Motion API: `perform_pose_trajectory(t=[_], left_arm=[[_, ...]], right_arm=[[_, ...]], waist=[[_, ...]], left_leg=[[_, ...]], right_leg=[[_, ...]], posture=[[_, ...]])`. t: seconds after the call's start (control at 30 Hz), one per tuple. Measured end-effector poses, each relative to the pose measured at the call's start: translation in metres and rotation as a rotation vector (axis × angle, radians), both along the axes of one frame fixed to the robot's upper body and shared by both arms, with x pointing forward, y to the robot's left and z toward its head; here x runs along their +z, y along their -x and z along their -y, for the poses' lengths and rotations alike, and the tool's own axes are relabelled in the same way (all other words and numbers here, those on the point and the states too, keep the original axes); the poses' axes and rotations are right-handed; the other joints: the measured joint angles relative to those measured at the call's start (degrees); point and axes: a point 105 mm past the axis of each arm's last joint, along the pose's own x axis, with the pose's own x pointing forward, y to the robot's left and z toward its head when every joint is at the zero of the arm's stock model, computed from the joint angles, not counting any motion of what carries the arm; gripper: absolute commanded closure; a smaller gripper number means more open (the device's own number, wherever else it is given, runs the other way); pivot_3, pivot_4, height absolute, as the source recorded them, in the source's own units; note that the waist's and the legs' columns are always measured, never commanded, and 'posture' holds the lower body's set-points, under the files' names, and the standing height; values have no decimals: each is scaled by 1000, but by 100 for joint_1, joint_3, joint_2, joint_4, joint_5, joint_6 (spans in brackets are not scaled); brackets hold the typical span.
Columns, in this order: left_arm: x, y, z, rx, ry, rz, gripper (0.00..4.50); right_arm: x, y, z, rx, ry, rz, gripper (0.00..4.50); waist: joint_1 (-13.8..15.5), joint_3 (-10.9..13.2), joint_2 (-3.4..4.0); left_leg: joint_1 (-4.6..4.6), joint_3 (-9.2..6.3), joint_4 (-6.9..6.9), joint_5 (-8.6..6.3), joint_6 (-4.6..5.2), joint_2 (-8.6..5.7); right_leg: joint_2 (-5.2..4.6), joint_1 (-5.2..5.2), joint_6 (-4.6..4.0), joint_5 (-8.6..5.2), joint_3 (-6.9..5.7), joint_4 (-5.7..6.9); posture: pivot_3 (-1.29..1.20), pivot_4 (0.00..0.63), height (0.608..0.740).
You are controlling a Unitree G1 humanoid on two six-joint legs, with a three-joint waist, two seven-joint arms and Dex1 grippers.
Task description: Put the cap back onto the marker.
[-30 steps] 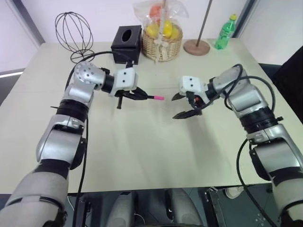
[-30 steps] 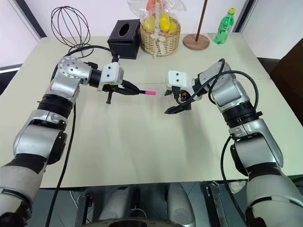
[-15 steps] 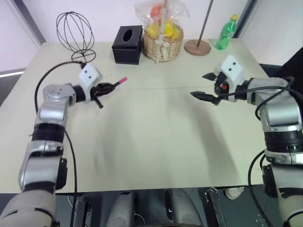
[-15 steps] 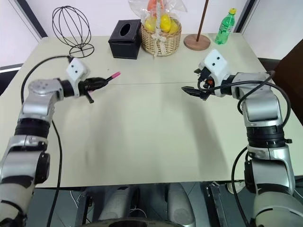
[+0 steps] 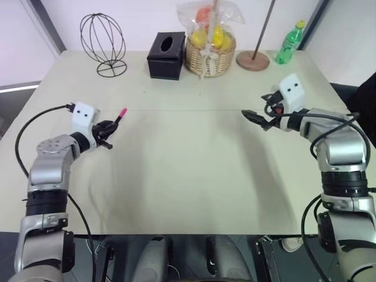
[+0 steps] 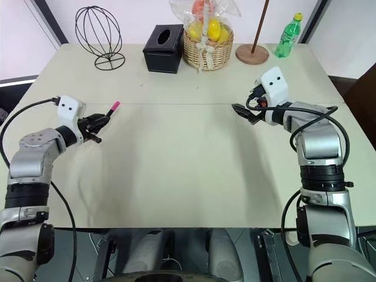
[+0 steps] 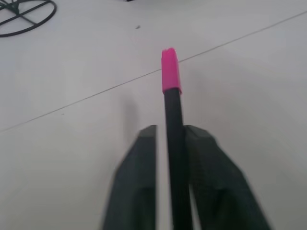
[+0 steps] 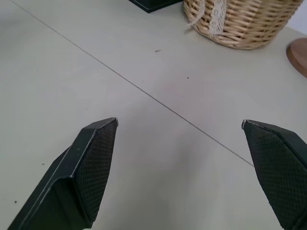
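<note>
A black marker (image 7: 173, 143) with a pink cap (image 7: 170, 75) on its far end sticks out from my left gripper (image 7: 171, 130), which is shut on the marker's barrel. This gripper (image 5: 107, 126) hovers low over the table's left side, and the pink cap (image 5: 121, 111) points up and toward the middle. Over the right side of the table my right gripper (image 5: 257, 115) stands open, with nothing between its two fingers (image 8: 93, 160). The beige table (image 5: 188, 170) lies bare between the two grippers.
Along the far edge stand a wire ball ornament (image 5: 103, 42), a black tissue box (image 5: 166, 54), a wicker basket of wrapped fruit (image 5: 210, 51), a round wooden base with a pole (image 5: 253, 60) and a green bottle (image 5: 289, 42).
Both arms have drawn apart from the middle of the table. The left gripper carried the marker out to the left and nearer; the right gripper swung out to the right, still open.
</note>
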Motion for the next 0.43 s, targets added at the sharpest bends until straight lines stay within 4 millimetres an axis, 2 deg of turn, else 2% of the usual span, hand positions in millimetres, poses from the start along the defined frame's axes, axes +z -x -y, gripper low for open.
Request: perform_pose_trajectory(t=[0.13, 0.23, 0.3, 0.43], left_arm=[[-8, -2, 1, -10, 16, 0, 83], [-16, -2, 8, -43, 59, -8, 83], [-11, -1, 8, -54, 94, 9, 83], [28, -1, -14, -24, 99, 101, 83]], right_arm=[[-1, -5, 3, -14, -8, 1, 190], [4, -7, 3, -18, -9, 21, 190], [5, -8, 4, -29, -9, 23, 190], [5, -7, 16, -87, -24, 31, 190]], waist=[[-9, 0, 0], [-10, 0, 0], [-11, 0, 0], [-14, 0, 0]], left_leg=[[1, 1, -1, 0, 0, 0], [1, 1, -1, 0, 0, 1], [0, 0, -1, 0, 0, 2], [0, 0, -3, 0, 0, 3]], right_leg=[[2, 0, 0, 0, 0, 0], [2, 0, 0, 0, -1, 0], [3, 0, 0, 0, 0, 0], [4, -1, 0, 0, 0, -2]], posture=[[0, 150, 740], [0, 150, 740], [0, 150, 740], [0, 150, 740]])
